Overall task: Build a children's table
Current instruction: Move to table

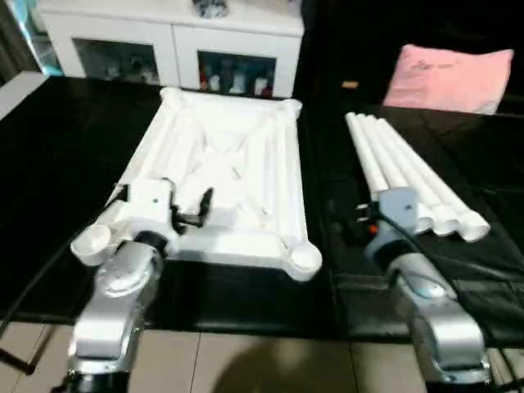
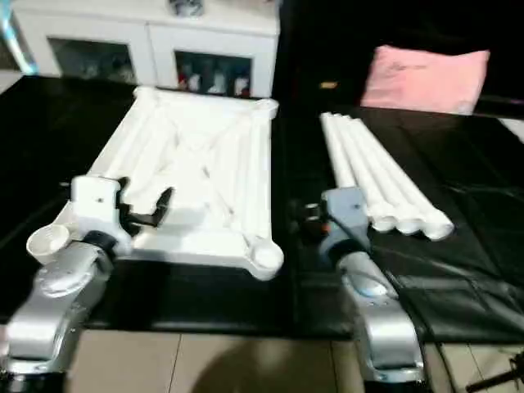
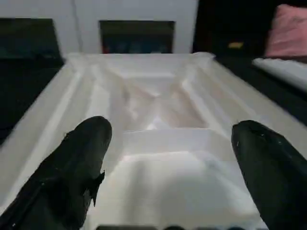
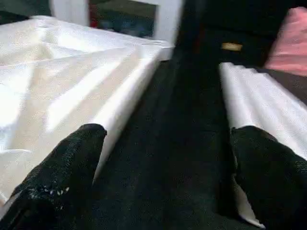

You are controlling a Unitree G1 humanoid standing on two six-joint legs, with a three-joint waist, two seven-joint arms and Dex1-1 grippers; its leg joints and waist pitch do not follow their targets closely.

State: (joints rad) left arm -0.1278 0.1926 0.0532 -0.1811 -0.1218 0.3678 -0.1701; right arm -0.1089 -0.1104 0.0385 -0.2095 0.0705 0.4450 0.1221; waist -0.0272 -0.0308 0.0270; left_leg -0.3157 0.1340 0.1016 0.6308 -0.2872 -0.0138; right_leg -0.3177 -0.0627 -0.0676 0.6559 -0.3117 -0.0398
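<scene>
Clearly the tabletop (image 1: 229, 180) lies ribbed side up on the black mat, broad, stiff and probably light; I would take it by a rim. Its legs (image 1: 409, 176) lie together beside it, smooth and apt to roll. My left gripper (image 3: 168, 167) hovers spread over the ribs, my right gripper (image 4: 168, 167) gapes between tabletop and legs.

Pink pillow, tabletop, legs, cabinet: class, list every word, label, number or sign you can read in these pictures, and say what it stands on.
No text can be read anywhere.
Pink pillow: faint darker marks on its face, too blurred to read.
Tabletop and legs: plain white, no print visible.
Cabinet: items behind its glass doors are too small and blurred to show any label.
</scene>
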